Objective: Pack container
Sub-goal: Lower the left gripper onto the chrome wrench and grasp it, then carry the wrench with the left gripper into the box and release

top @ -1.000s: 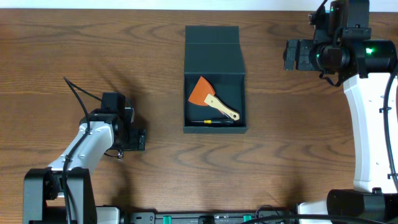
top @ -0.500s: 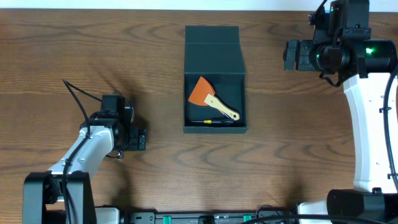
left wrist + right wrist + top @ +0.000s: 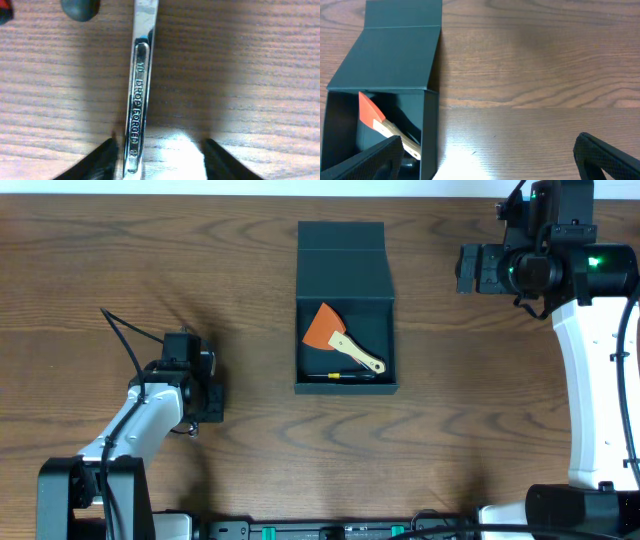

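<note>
Left wrist — wrench (image 3: pixel 139 100) stamped "DROP FORGED" along its shank.

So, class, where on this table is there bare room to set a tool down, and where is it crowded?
Bare tabletop lies between the container and the right arm, and between container and near edge. Crowded: inside the container around the scraper, and at the left fingers, straddling a wrench.

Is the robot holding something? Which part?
Nothing is held. The left gripper straddles the wrench's shaft without clamping it; the right gripper hangs open and empty.
</note>
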